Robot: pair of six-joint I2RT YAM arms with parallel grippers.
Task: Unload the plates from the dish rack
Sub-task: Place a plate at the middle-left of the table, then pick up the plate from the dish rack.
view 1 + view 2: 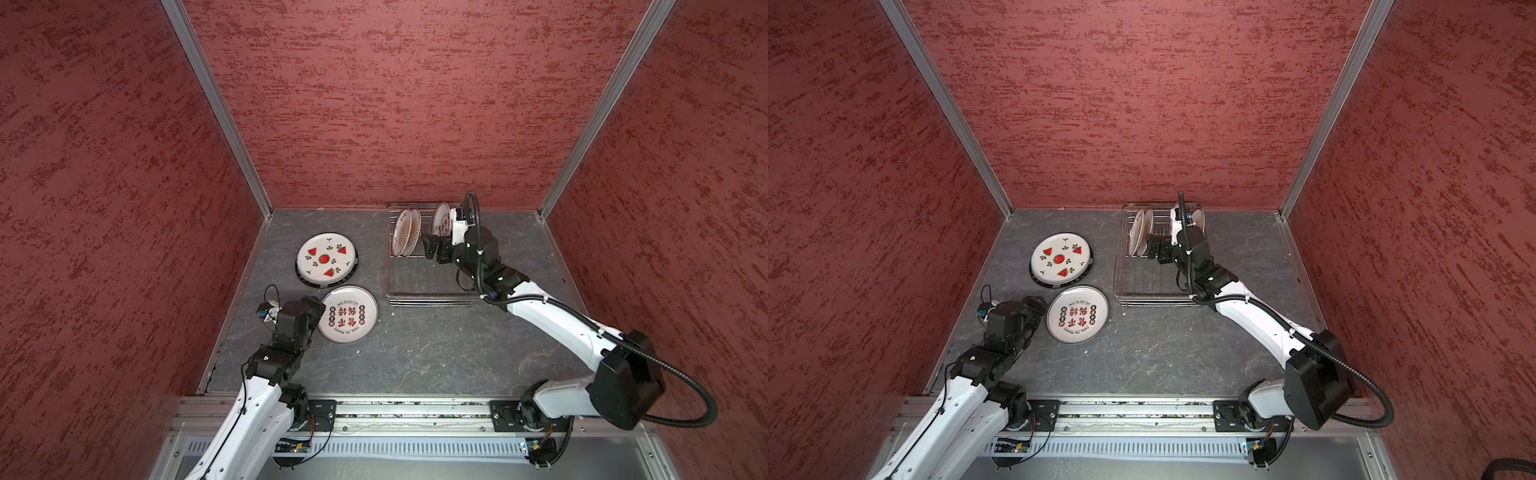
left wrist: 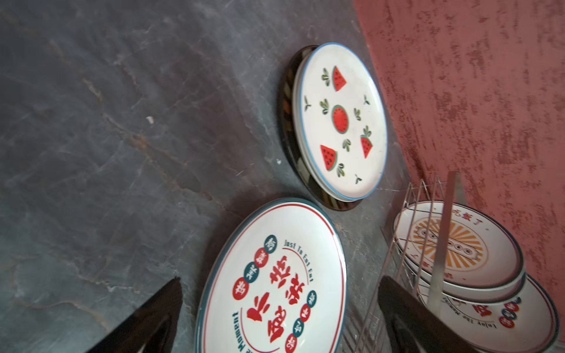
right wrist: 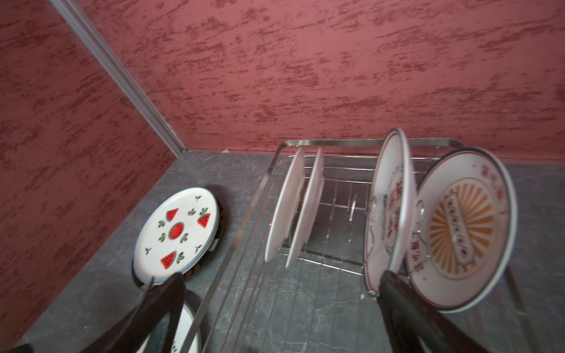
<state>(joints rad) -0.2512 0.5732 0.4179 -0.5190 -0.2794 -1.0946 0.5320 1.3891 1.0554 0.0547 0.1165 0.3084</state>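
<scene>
Upright on edge across the silver wire dish rack [image 3: 367, 141], four white plates [image 3: 388, 207], faces sideways, sunburst or red-lettered; left claw [image 2: 278, 279] and right claw [image 3: 283, 274] spread wide, gripping nothing.

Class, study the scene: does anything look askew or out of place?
Yes: the round white watermelon-printed plate lies off-centre over the dark glossy plate underneath, which juts out on one side instead of sitting squarely stacked.
</scene>
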